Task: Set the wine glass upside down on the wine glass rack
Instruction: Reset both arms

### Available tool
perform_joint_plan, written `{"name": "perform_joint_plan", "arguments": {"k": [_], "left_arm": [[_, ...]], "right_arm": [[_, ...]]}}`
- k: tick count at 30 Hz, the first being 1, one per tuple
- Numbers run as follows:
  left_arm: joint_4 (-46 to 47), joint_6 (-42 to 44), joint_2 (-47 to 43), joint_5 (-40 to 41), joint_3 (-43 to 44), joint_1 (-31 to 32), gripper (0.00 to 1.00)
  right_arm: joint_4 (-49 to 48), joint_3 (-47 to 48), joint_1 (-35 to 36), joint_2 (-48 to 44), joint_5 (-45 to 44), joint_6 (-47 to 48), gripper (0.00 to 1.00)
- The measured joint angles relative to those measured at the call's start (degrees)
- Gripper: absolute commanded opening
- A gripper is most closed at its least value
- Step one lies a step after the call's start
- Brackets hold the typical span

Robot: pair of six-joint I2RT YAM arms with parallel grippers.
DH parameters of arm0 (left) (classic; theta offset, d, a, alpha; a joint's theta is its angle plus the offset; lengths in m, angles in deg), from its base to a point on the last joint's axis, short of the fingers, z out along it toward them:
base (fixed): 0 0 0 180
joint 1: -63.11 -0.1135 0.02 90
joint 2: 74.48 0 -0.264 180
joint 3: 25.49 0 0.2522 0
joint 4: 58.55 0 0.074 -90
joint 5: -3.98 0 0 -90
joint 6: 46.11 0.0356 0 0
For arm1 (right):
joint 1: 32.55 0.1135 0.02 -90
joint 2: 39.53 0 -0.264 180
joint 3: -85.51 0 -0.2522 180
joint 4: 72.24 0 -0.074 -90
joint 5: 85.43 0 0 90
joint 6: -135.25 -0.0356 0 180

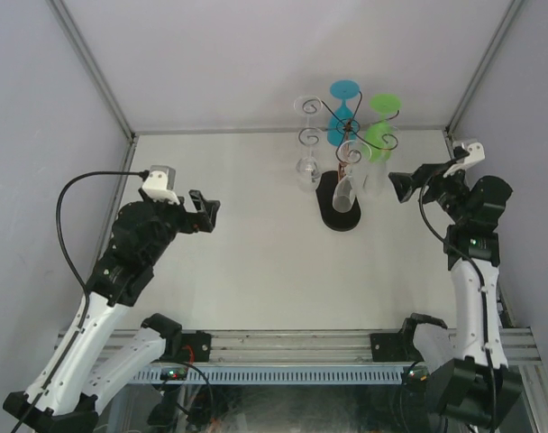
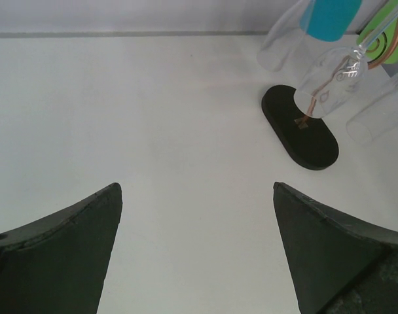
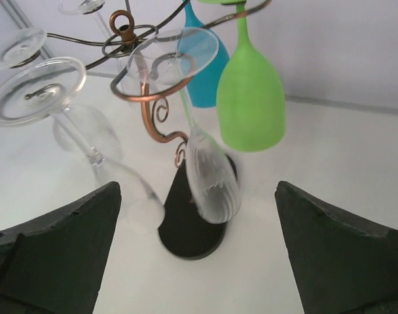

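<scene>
Just to the right of the wine glass rack (image 1: 339, 222), the right gripper (image 1: 402, 188) hung above the tabletop (image 1: 256, 253) with its jaws spread wide and nothing between them, pointing at the rack. Well to the left of the rack, the left gripper (image 1: 205, 212) likewise had its jaws wide and empty, facing the rack's black oval base (image 2: 300, 131).

We found the wine glass (image 3: 212, 180), a clear one, hanging upside down on the rack. Its foot rested on a copper-coloured spiral arm (image 3: 146, 99) on the side of the rack nearest the arms, its stem dropped through the curl, and its bowl hung just above the base, leaning a little. Neither gripper touched it.

On the rack's other arms we saw more glasses, all hanging foot up. A green glass (image 3: 250, 104) was on the side of the rack nearest the right gripper, with a blue glass (image 3: 200, 82) just behind it. Several clear glasses (image 3: 35, 91) hung on the side of the rack away from that gripper.
</scene>
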Motion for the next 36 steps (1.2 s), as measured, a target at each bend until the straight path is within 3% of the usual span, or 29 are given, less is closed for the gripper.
{"name": "perform_joint_plan", "arguments": {"k": [11,19,28,36], "left_arm": [[-4.52,-1.11,-7.76,6.67,-4.07,-0.07,1.00],[-7.93,-1.27,-15.19,10.67,-6.51,-0.11,1.00],[-10.23,-1.31,-17.75,13.03,-10.73,-0.11,1.00],[-10.38,-1.22,-17.68,12.59,-11.23,-0.11,1.00]], "right_arm": [[24.68,-0.61,7.50,-23.06,-9.51,-3.67,1.00],[37.48,-0.07,24.04,-37.20,-22.67,3.93,1.00],[38.27,-2.91,26.80,-49.72,-33.94,4.63,1.00],[38.07,-7.76,26.80,-51.91,-37.99,4.09,1.00]]}}
